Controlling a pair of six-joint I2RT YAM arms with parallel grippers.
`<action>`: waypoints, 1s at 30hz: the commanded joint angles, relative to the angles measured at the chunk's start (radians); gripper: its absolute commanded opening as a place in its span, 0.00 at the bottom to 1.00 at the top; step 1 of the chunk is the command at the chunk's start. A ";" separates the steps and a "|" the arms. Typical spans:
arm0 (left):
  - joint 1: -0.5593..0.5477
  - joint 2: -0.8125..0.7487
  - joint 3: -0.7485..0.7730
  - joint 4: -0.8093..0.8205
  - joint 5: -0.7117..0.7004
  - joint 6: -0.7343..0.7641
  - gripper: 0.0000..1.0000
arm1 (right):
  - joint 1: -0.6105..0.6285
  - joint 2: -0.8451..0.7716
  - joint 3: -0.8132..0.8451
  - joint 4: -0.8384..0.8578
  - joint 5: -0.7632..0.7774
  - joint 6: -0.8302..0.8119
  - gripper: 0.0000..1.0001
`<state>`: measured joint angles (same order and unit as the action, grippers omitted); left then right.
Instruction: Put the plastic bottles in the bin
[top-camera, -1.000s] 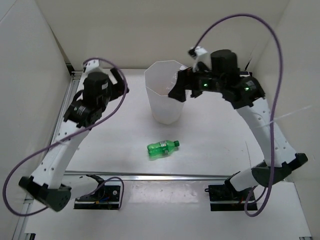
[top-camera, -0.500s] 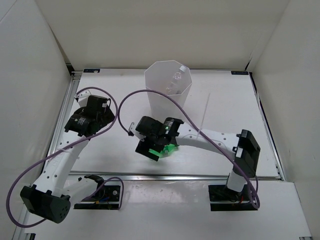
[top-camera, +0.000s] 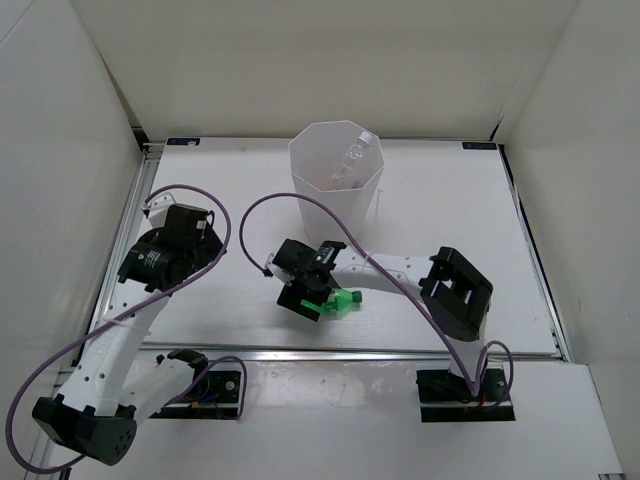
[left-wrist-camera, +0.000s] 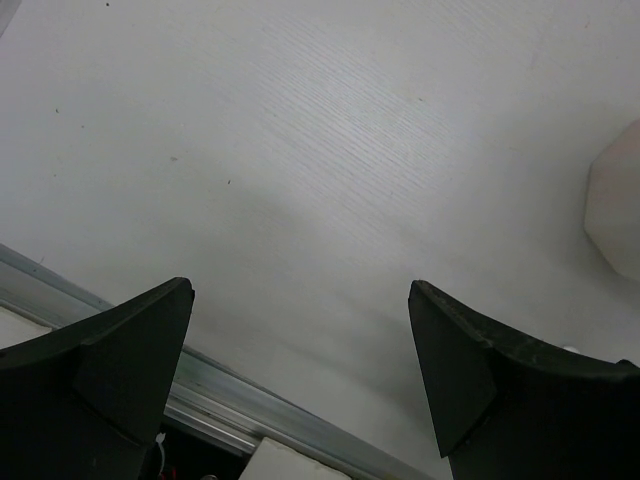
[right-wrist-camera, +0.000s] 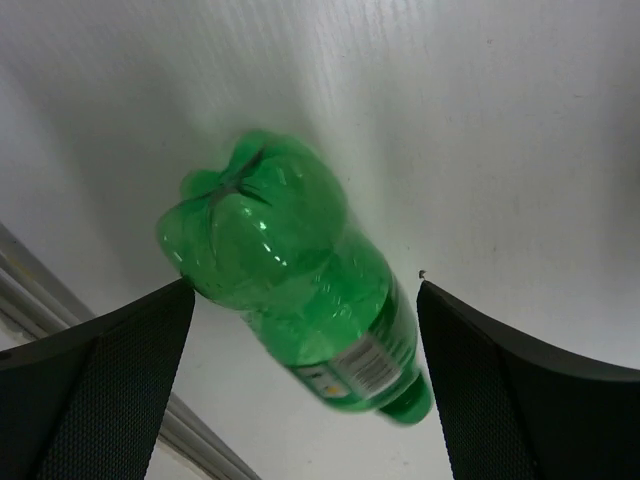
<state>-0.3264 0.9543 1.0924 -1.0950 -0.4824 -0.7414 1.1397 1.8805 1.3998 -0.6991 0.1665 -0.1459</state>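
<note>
The green bottle (top-camera: 338, 301) lies on its side on the white table near the front edge. My right gripper (top-camera: 312, 298) is low over it, open, with a finger on each side of the bottle (right-wrist-camera: 300, 300); the fingers do not touch it. The tall white bin (top-camera: 336, 195) stands at the back centre, and clear bottles (top-camera: 351, 160) show inside it. My left gripper (left-wrist-camera: 300, 330) is open and empty over bare table at the left; in the top view it (top-camera: 205, 245) is well away from the bottle. The orange bottle is out of view.
A metal rail (top-camera: 340, 351) runs along the table's front edge, just in front of the bottle. A purple cable (top-camera: 300, 205) loops from the right arm past the bin. White walls enclose the table on three sides.
My right arm swung from above the bin down to the green bottle and now straddles it. My left arm drew back toward the front left.
</note>
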 joint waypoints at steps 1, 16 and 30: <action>0.012 -0.012 -0.003 -0.040 0.008 0.014 1.00 | -0.034 0.005 0.001 0.067 -0.078 -0.001 0.95; 0.087 -0.051 -0.003 -0.089 -0.110 -0.025 1.00 | -0.110 0.074 0.285 -0.236 -0.259 0.224 0.26; 0.105 -0.060 -0.071 -0.059 -0.051 -0.027 1.00 | -0.395 -0.139 0.874 0.035 -0.048 0.278 0.35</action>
<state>-0.2253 0.9089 1.0313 -1.1664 -0.5499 -0.7681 0.8219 1.7489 2.3257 -0.7879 0.0769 0.1062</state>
